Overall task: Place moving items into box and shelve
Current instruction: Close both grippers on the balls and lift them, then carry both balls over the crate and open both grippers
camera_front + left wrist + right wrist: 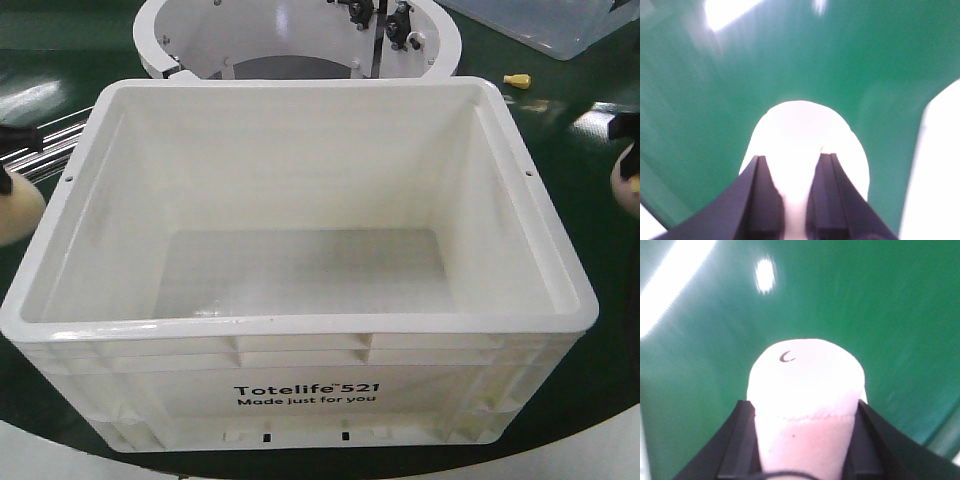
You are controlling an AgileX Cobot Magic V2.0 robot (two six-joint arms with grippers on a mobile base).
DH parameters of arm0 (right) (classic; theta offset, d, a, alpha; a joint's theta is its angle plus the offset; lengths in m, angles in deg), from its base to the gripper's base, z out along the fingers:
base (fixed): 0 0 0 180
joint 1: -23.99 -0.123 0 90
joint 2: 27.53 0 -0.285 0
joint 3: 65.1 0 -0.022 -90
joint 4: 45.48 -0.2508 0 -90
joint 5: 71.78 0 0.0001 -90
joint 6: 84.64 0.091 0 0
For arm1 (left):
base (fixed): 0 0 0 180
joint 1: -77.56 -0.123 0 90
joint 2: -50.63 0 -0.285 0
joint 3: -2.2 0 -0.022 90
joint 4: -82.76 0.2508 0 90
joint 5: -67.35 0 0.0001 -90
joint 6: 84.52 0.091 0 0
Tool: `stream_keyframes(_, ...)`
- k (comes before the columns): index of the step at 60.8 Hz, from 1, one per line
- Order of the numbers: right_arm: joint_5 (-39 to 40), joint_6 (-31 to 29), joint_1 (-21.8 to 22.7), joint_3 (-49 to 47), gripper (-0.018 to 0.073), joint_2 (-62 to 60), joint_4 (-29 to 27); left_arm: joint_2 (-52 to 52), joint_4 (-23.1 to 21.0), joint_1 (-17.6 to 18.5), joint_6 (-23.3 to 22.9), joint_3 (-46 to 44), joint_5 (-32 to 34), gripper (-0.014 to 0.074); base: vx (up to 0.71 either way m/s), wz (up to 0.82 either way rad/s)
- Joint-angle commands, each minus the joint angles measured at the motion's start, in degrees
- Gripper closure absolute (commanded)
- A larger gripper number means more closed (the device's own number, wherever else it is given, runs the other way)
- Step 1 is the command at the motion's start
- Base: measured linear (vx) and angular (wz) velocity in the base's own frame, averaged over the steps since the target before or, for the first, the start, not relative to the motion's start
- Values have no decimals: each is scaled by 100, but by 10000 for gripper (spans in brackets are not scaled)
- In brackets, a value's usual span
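Pinching pale lump [805, 132] with left tool [794, 162], pink lump [805, 375] with right tool [804, 410]. Lift both high over box [300, 325] rim, squeeze softly, let go inside

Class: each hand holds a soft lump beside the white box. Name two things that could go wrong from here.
1. The left hand pinches the pale lump between close-set fingers; being soft, it could squirm out on the way over.
2. The pinkish lump in the right hand sits outside the box wall, so a low inward swing might strike the rim.
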Motion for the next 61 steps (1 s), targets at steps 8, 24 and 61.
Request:
stream_keyframes(8,85,-323,-37,-830,568,-1053,-753,-788,-748,84,79,-1672,-147,600,0,0)
stream_keyframes(24,224,-897,-1576,-1135,565,-1357,-1590,-778,-2696,698,531,-2613,-148,600,0,0)
stream_keyframes(61,605,339,-4136,-1135,464,-219,104,916,-2093,2882,1249,-2608,-938,545,0,0)
